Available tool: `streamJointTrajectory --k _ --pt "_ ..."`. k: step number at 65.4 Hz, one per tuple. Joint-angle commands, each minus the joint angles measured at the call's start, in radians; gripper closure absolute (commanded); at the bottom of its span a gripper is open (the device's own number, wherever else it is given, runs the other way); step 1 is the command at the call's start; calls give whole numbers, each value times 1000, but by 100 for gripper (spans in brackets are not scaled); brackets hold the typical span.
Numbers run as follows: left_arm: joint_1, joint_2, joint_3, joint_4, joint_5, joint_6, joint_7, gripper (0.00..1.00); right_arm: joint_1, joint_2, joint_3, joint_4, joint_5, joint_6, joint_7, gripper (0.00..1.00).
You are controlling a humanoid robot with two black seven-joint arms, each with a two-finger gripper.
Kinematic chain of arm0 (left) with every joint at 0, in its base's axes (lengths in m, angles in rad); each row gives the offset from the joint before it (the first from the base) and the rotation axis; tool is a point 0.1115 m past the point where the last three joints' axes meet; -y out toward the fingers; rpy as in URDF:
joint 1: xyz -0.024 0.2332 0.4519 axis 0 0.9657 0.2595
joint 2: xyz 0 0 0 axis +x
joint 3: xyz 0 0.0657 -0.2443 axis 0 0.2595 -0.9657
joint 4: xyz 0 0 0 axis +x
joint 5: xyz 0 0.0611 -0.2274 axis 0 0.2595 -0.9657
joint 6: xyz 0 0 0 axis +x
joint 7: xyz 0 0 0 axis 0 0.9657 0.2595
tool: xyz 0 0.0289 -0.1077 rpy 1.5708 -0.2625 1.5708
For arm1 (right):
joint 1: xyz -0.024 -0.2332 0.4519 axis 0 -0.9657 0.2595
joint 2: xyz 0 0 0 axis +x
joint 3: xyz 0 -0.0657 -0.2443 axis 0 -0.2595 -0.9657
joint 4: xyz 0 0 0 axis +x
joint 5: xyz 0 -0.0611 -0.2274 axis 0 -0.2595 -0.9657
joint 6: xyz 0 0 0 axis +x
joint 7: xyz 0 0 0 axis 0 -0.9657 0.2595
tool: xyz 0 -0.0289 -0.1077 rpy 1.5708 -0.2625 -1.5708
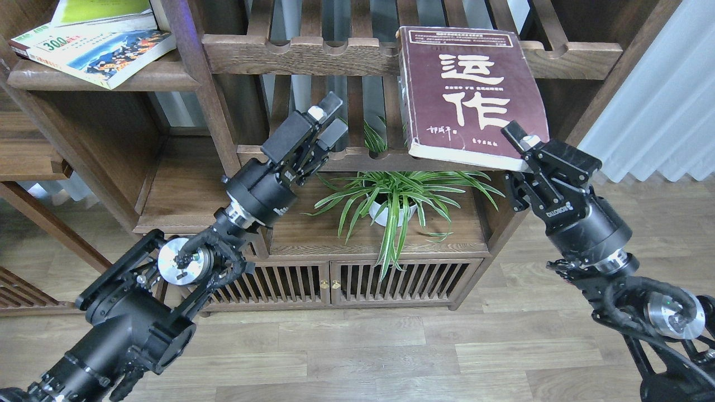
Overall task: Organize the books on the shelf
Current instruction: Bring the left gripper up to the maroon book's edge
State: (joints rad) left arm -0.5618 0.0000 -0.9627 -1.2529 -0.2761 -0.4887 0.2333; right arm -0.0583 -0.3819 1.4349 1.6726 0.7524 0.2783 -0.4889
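Showing matte black arms with round silver joint discs, black cable bundles looping at the wrists, white lettering on the cylindrical housings, and boxy two-finger ends tipped with pale grey pads.

Maroon book (472, 95) – white characters, yellow-green book (103, 10), dark-brown shelf (100, 78), green-striped plant (396, 195)

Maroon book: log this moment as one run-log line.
right end effector: shut on maroon book, lower right corner | left end effector: free | cream book, yellow-green book: stacked on shelf
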Motion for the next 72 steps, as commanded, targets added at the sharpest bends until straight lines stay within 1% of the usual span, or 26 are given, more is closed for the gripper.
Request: streamJointTrajectory --k 1,14,19,21,24,46,64,72 --pt "-3 0 1 1 0 0 0 4 11 8 -1 3 -2 1 0 95" --pt "-33 0 22 4 0 0 -3 4 15 8 -13 3 -4 1 0 95" --pt "-53 0 28 7 0 0 -23 4 17 9 -16 4 -4 1 0 95" --pt "-76 0 30 12 0 0 -46 4 20 9 -21 4 -4 1 0 95" --pt "-81 0 30 13 0 0 -51 4 25 9 -28 4 -5 2 0 95" --pt "-86 0 33 18 11 0 -40 4 103 11 -91 12 -24 2 0 95" --pt "-89 0 33 30 11 0 -40 3 147 17 -128 24 -24 2 0 95" --pt "-122 0 35 56 12 0 -38 3 163 17 -169 27 -25 21 0 95"
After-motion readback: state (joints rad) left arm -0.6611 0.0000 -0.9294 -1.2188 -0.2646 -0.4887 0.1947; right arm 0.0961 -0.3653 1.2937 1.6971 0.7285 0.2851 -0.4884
